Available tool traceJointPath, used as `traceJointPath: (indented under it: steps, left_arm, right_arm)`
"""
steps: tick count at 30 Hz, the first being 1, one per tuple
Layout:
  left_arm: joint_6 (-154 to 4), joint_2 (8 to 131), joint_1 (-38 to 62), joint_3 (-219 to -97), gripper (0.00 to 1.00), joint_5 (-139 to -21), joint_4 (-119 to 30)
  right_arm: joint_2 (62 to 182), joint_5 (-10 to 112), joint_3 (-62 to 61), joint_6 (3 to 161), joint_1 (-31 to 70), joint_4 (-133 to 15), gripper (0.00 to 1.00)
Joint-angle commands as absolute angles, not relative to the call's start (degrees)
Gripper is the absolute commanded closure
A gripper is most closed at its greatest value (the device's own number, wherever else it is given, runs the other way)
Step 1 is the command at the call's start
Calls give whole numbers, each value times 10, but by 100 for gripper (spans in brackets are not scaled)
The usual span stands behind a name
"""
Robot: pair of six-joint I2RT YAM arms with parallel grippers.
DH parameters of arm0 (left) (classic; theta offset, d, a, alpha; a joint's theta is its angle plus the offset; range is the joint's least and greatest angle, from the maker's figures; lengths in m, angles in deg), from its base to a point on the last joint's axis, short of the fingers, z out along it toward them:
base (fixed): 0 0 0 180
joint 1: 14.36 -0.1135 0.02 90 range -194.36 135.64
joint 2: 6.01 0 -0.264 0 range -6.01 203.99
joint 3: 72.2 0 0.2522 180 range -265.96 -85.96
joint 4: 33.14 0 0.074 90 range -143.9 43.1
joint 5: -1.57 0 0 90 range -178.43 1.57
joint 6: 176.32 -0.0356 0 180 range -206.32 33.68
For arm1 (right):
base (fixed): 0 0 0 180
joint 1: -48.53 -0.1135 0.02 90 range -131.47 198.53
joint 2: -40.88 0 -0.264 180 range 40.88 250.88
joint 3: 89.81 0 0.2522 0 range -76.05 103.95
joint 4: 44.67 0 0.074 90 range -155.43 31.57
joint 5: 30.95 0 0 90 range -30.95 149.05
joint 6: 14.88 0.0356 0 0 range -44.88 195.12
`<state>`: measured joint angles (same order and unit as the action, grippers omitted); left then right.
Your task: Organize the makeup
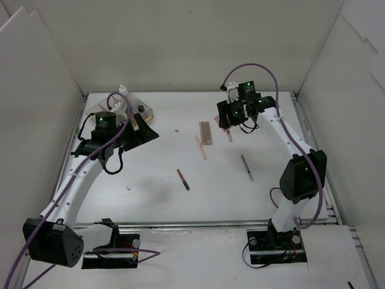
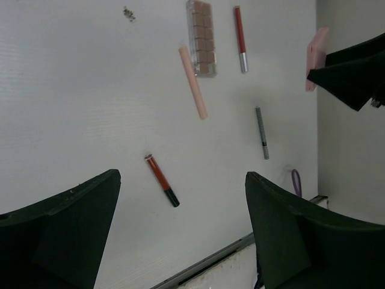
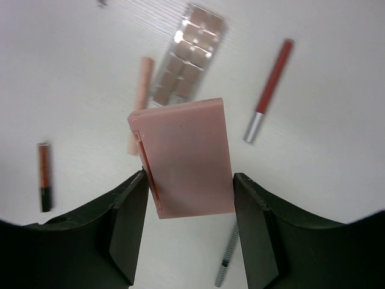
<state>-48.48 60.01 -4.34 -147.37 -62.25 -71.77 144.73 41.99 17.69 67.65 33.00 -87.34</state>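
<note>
Pink square pad [image 3: 186, 156] gripped by right pincer [image 3: 189, 180], arm stretched over the counter [image 1: 150, 198], far right; pad's long axis follows the fingers, free end downward. Left pincer [image 2: 181, 177] wide open, empty, far left.

we see a white table [image 1: 150, 201] carrying a brown palette [image 1: 206, 132], a pink pencil [image 1: 200, 147] just beside it and a red silver-tipped pencil [image 2: 240, 33] on its other side. grey pencil [image 1: 247, 167] and red-black pencil [image 1: 183, 179] lie nearer us, well apart. clear box [image 1: 146, 110] sits far left, tiny white bit [image 1: 129, 188] nearer.
</note>
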Motion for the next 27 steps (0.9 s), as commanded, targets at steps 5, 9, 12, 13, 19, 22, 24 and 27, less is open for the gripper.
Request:
traceJointPath:
  steps: [5,9,12,13,19,22,24,27]
  left_arm:
    - [-400,656,7,-1541,22,-544,-551]
    - [-384,681,41,-1550,22,-544,-516]
    - [-373,693,64,-1550,23,-547,-497]
    - [-374,700,75,-1553,23,-552,-498]
    - [-377,726,98,-1564,26,-587,-507]
    - [-379,737,104,-1572,31,-598,-519]
    - [-379,740,109,-1575,33,-602,-523]
    - [-376,744,115,-1576,39,-605,-524]
  right_arm:
    - [1337,351,114,766,248,-790,90]
    - [1322,336,95,806,207,-753,90]
    - [1313,342,82,821,176,-734,90]
    - [1309,343,77,825,165,-724,89]
    - [1305,338,74,839,142,-707,89]
    - [1304,339,75,841,134,-703,88]
    - [1304,336,75,844,131,-702,88]
    - [1303,336,74,848,128,-697,88]
